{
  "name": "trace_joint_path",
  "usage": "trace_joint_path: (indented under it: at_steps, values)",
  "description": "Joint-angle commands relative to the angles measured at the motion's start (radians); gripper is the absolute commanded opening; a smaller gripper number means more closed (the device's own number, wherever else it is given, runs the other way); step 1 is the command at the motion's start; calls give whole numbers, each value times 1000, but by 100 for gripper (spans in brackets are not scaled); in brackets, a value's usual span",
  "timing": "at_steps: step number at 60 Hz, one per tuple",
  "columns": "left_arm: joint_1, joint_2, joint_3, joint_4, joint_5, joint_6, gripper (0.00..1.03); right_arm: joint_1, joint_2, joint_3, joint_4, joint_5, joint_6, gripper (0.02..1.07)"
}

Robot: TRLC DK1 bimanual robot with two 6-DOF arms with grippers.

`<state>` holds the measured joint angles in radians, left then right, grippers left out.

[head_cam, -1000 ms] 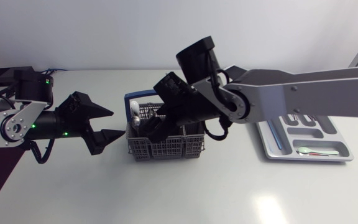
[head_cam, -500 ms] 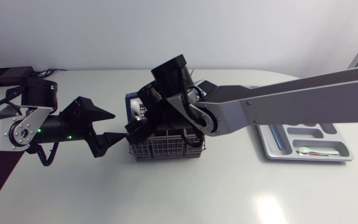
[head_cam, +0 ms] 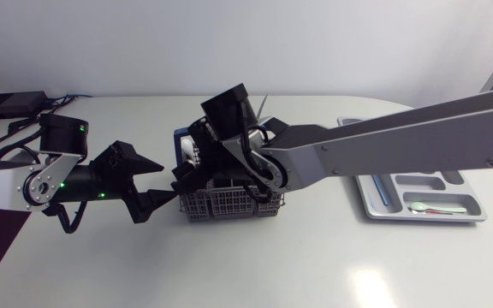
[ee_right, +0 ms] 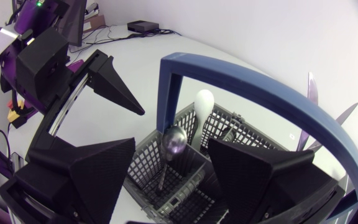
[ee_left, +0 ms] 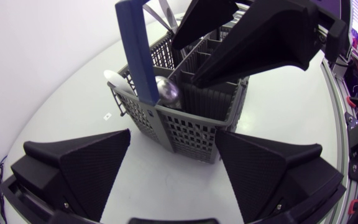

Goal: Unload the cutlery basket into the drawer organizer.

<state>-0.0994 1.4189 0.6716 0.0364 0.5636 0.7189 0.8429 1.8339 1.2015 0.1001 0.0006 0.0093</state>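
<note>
The grey cutlery basket [head_cam: 229,205] with its blue handle [ee_left: 137,56] stands mid-table. At its left end it holds a metal spoon [ee_right: 174,142] and a white spoon [ee_right: 204,102]; pointed utensil tips [ee_right: 309,87] rise at the far end. My right gripper [ee_right: 173,180] hangs open over that left end, the metal spoon below and between its fingers, untouched. My left gripper [ee_left: 173,168] is open just left of the basket, its fingers either side of the near corner without touching. The drawer organizer [head_cam: 371,201] lies at the right with a spoon [head_cam: 439,207] in it.
My right arm's long grey link [head_cam: 383,145] spans the table from the right edge to the basket. A blue-handled utensil [head_cam: 382,184] lies in the organizer's left slot. Bare white tabletop lies in front of the basket.
My right gripper has shifted left along the basket to its left end. My left gripper has come down a little beside the basket's corner.
</note>
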Motion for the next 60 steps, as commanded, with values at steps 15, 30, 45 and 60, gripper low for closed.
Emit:
trace_joint_path:
  at_steps: [15, 30, 45, 60]
  values:
    - [-26, 29, -24, 22, 10, 2, 95, 16, 64, 3, 29, 72, 35, 87]
    - [-42, 29, -23, 31, 10, -10, 95, 12, 107, 7, 9, 39, 14, 81]
    - [-59, 29, -27, 31, 10, -15, 95, 21, 88, -33, 56, -33, -12, 66]
    - [-69, 26, -23, 31, 10, -21, 95, 24, 62, -60, 70, -80, -26, 40]
